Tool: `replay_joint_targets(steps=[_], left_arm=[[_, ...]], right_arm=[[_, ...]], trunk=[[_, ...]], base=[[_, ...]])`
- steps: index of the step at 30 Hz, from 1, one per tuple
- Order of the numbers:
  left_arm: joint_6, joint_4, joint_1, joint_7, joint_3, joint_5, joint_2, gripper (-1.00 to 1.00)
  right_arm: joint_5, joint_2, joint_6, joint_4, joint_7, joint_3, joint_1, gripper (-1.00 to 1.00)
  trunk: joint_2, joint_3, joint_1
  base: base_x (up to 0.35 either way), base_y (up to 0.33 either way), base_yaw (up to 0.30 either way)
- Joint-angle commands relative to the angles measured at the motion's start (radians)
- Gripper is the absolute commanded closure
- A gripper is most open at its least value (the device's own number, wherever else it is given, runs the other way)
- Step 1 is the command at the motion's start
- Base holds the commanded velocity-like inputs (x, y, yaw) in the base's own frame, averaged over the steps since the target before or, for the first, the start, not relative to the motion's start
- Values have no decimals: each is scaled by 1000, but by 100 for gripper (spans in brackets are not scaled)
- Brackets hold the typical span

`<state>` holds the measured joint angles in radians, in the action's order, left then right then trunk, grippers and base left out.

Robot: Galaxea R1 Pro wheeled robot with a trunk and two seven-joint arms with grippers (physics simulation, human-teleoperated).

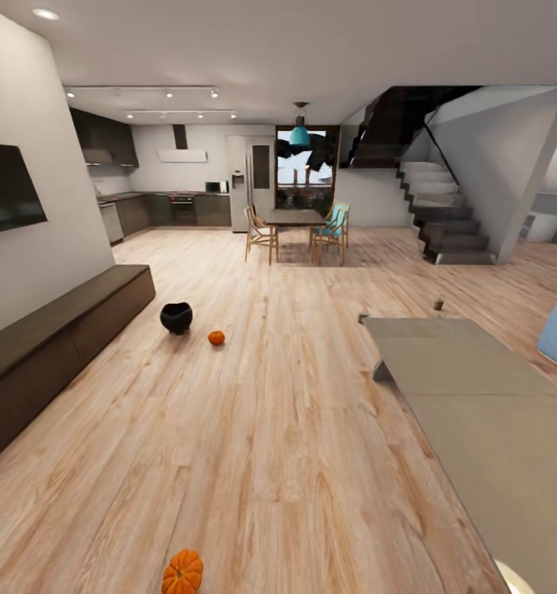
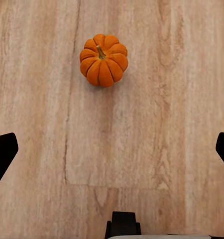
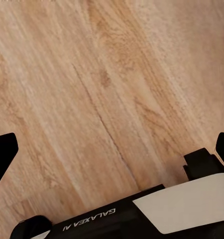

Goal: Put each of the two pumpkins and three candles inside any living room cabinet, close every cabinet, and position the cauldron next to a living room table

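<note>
Left fingers (image 2: 112,149): spread wide, empty, above wooden floor (image 2: 157,99); one pumpkin (image 2: 103,59) lies on the floor beyond the tips, stem up. Right fingers (image 3: 112,149): spread wide, empty, over bare floor; robot body beneath reads "GALAXEA". Second pumpkin (image 1: 216,337) beside cauldron (image 1: 177,317), near cabinet (image 1: 55,342). Two candles (image 1: 438,304) on the floor, just past the low table's far end.

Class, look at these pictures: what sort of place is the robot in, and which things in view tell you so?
Most likely an open-plan home: a living area running into a kitchen. Clues: the wall-mounted TV above a long low cabinet, the dining table with chairs, and the staircase beyond.
</note>
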<state>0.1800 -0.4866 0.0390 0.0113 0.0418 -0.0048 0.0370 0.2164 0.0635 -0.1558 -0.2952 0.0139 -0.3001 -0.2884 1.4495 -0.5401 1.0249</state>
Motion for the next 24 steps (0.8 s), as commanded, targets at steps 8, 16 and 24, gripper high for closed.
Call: replay_joint_targets(steps=[8,16,24], left_arm=[[3,0,1,2,1,0,0,-100],[3,0,0,2,1,0,0,-100],[3,0,1,2,1,0,0,-100]], right_arm=[[7,4,-6,-2,-1,-1,0,-100],[2,16,-5,-2,-1,4,0,-100],[-2,21,-5,-2,-3,4,0,-100]], trunk=[[0,-1,0],[0,-2,0],[0,-10,0]], base=[[164,-104,-2],[148,-134,1],[101,-148,138]])
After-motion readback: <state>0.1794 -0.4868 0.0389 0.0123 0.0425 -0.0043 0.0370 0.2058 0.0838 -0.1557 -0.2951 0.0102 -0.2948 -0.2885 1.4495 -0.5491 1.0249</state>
